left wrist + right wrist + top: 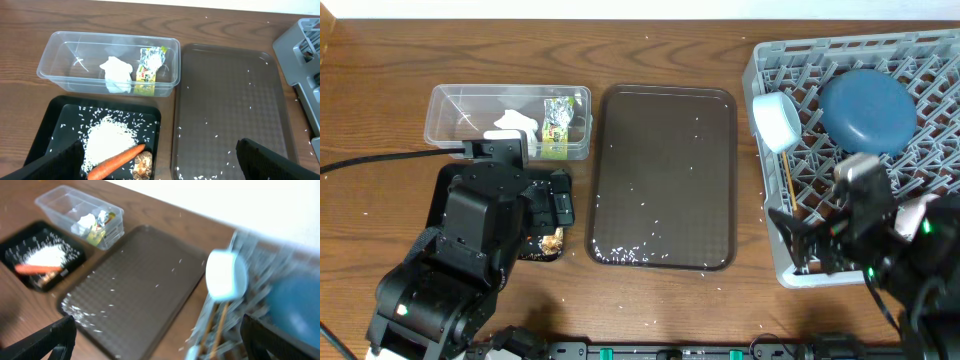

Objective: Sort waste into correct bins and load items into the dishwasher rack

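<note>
Checking wrist views, found left gripper (160,145) and right gripper (159,321) spread open, empty. Noted tissue (116,74), wrapper (149,70) in clear tub (60,55); carrot (117,160), rice (107,137), brown lump (143,162) in black tray (50,125); plate (866,108), bowl (775,120), chopsticks (787,185) in rack (930,60).

Table (380,60): brown wood grain. Tub (55,65): clear; inside, white tissue (116,75), yellow-green and silver wrapper (148,70). Black tray (50,125): white rice (107,140), orange carrot (117,161), brown lump (143,165). Serving tray (225,100): dark brown, dimpled, white-flecked. Rack (930,50): grey lattice; blue plate (867,110), white bowl (776,122), tan chopsticks (788,185). My jaws: black.
</note>
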